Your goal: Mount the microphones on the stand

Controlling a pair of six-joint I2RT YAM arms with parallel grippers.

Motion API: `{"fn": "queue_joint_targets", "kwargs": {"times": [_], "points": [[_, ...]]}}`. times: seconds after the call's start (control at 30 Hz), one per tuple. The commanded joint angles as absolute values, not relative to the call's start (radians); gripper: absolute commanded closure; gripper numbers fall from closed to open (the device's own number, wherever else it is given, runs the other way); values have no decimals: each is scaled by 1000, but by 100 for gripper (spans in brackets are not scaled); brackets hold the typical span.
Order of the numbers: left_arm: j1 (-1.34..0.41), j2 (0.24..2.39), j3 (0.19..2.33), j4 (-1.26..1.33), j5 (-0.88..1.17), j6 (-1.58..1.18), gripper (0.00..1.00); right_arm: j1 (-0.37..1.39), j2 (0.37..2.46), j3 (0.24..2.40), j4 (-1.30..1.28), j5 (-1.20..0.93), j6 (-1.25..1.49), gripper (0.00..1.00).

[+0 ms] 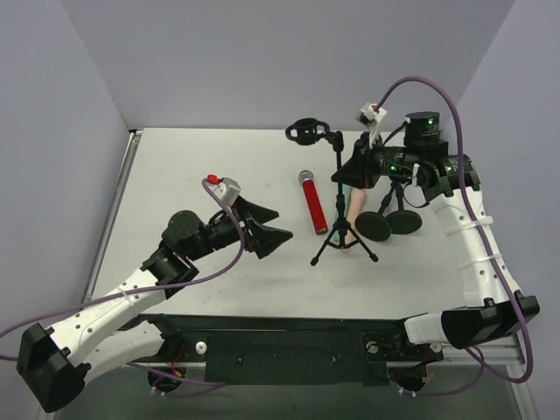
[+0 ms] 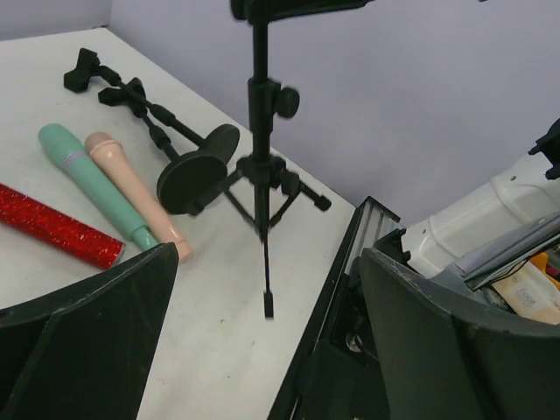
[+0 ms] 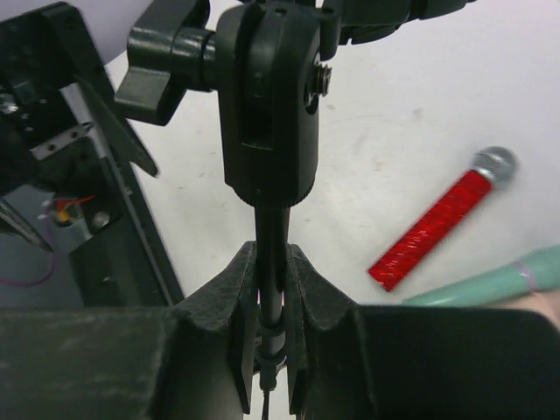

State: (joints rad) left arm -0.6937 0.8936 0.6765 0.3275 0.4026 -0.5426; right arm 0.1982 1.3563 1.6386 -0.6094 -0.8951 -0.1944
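Note:
A black tripod stand (image 1: 341,234) is held upright above the table, its empty clip (image 1: 306,132) at the top. My right gripper (image 1: 354,168) is shut on the stand's pole (image 3: 273,262), just below the swivel joint. The red microphone (image 1: 312,203) with a grey mesh head lies left of the stand. The mint-green microphone (image 2: 96,184) and the peach-pink microphone (image 2: 136,197) lie side by side behind the tripod, mostly hidden in the top view. My left gripper (image 1: 267,226) is open and empty, left of the red microphone and apart from it.
Two more black stands with round bases (image 1: 385,224) lie on the table right of the tripod, under my right arm. In the left wrist view their stems (image 2: 131,101) stretch away from two bases. The table's black front rail (image 2: 337,289) is near the tripod's foot.

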Motion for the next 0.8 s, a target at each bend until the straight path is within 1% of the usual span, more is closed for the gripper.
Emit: {"fn": "queue_joint_targets", "kwargs": {"times": [0.0,0.1,0.17,0.2,0.3,0.33,0.5,0.63,0.77], "points": [[-790,946,752,527,241,-494,4,252,1313,1585,-417,-1112,-97,100],[-793,965,713,714,210,-603,3,274,1292,1523,-365,-1132,-74,100],[-795,994,707,785,193,-664,3,288,1281,1479,-303,-1147,-42,100],[-802,1008,712,793,186,-675,4,291,1275,1450,-269,-1153,-22,100],[-825,1035,730,773,153,-637,5,295,1261,1381,-41,-1161,186,100],[-842,1055,742,767,128,-611,6,296,1259,1362,-14,-1166,216,100],[-910,1147,799,741,61,-525,15,310,1261,1355,-9,-1167,229,100],[-922,1227,854,721,23,-514,20,319,1255,1336,26,-1169,230,100],[-922,1276,899,703,31,-514,28,321,1246,1322,28,-1172,224,100]]}}
